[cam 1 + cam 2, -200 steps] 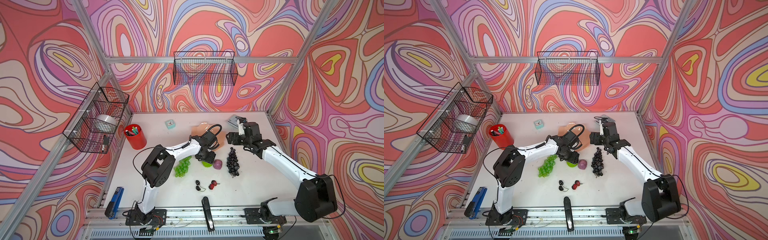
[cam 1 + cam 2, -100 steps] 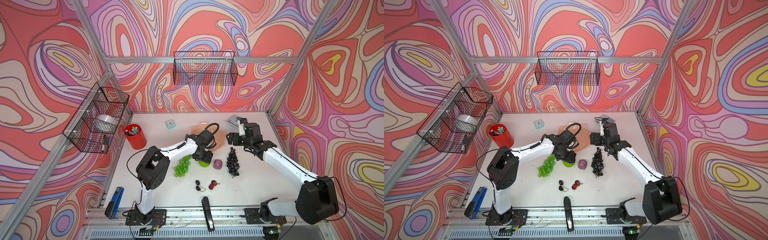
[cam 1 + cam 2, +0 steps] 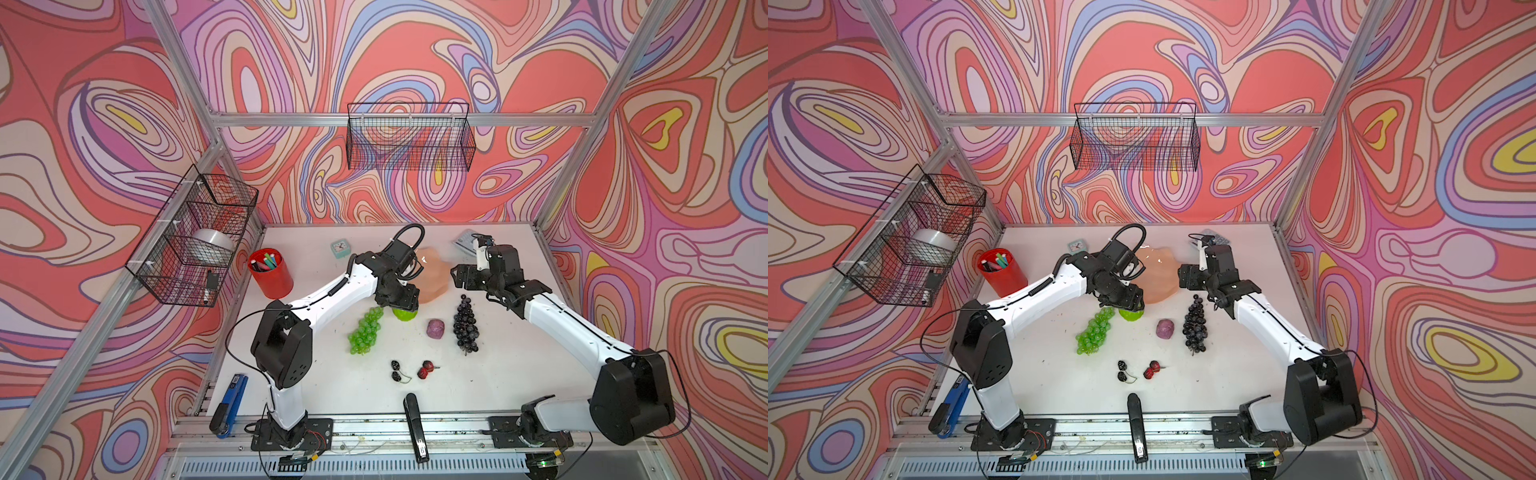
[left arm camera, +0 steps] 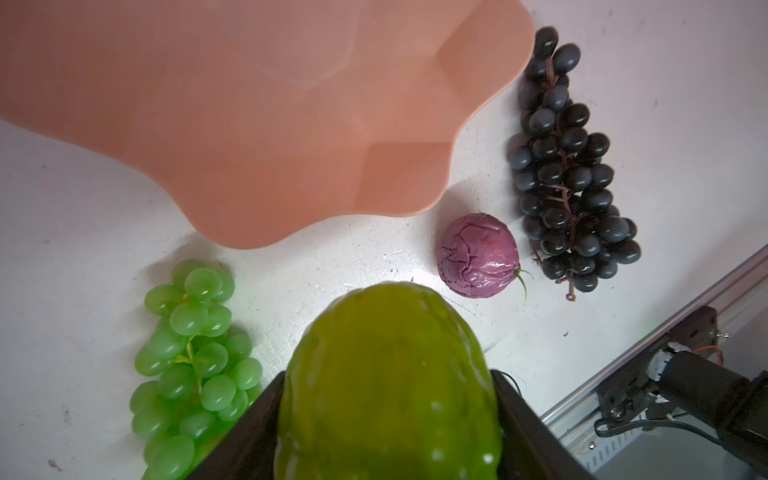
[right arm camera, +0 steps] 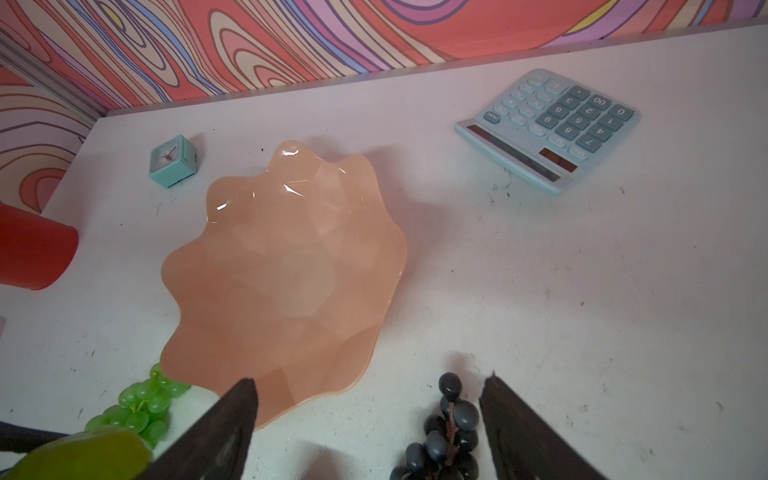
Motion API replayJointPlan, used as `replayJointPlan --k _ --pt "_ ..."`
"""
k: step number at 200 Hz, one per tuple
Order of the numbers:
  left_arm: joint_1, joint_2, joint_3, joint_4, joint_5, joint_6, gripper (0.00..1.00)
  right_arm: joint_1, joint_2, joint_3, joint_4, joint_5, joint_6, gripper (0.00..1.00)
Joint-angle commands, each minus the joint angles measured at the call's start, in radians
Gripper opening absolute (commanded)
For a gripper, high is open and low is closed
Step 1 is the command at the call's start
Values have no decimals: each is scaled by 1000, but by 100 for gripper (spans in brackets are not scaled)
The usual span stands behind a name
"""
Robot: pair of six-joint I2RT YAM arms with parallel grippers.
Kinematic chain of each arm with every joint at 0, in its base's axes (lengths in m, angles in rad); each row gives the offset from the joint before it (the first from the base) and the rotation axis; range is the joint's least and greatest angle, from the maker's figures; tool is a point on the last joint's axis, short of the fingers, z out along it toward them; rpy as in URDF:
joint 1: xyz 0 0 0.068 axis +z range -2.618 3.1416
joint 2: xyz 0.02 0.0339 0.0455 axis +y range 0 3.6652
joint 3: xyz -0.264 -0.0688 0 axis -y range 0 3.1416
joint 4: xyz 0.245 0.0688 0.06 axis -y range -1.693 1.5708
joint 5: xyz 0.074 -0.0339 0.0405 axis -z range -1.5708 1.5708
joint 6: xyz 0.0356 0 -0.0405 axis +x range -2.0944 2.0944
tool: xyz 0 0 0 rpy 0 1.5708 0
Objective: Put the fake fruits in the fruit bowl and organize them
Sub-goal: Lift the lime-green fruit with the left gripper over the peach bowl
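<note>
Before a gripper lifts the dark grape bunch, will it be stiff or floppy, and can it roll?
The dark grape bunch will likely hang floppy: many berries sit on thin stems. It probably will not roll, as it lies long and flat on the table. The glossy berries may slip.

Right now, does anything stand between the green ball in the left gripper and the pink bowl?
Nothing visible does. The left gripper holds the lime-green ball just short of the fruit bowl, with only bare table between; the bowl is empty.
</note>
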Motion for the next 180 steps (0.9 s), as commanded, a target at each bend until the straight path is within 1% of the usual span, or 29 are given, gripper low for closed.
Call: replayJointPlan --k 1,23,61,76,107,128,180 --pt "33 6 92 -30 36 1 51 -1 17 26 1 -20 12 86" --pt "58 96 226 -45 31 35 51 0 13 32 -10 -27 10 85" --pt "93 307 467 -64 25 75 51 4 -8 28 -55 -28 10 84" --pt "103 375 540 -55 -2 85 51 17 -19 29 -81 -23 7 84" --pt "112 499 676 -71 -86 108 51 76 -35 21 -132 26 -3 83" --pt "115 546 714 -63 -118 125 51 123 -31 12 -169 51 15 83" --pt "129 612 710 -3 -157 121 51 265 -8 -7 -224 119 61 83"
